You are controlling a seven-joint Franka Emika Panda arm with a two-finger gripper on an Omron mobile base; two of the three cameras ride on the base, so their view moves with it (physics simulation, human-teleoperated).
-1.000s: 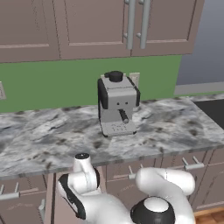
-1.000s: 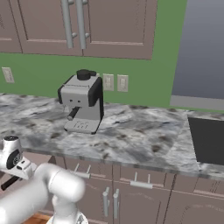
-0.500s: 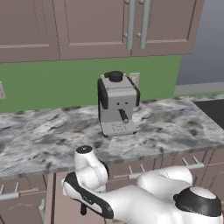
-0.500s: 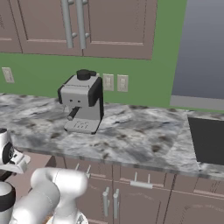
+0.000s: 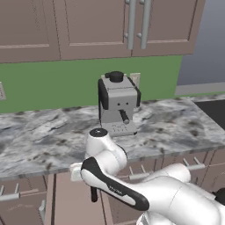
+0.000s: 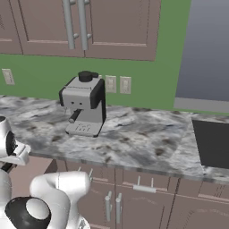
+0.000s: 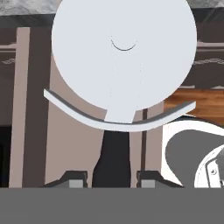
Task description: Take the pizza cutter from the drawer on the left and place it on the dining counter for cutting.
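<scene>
gripper (image 7: 112, 178) pinching pizza cutter (image 7: 124, 57) by dark handle, finger bases cut off | arm now higher, nearer coffee machine (image 5: 117, 103) than before

pizza cutter (image 7: 122, 65) | large pale round blade, dark handle | handle clamped between pincer (image 7: 110, 179) fingertips

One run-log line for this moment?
gripper: shut on pizza cutter | held: dark handle between fingertips | cutter wheel: fills hand view | placement: not yet done
</scene>
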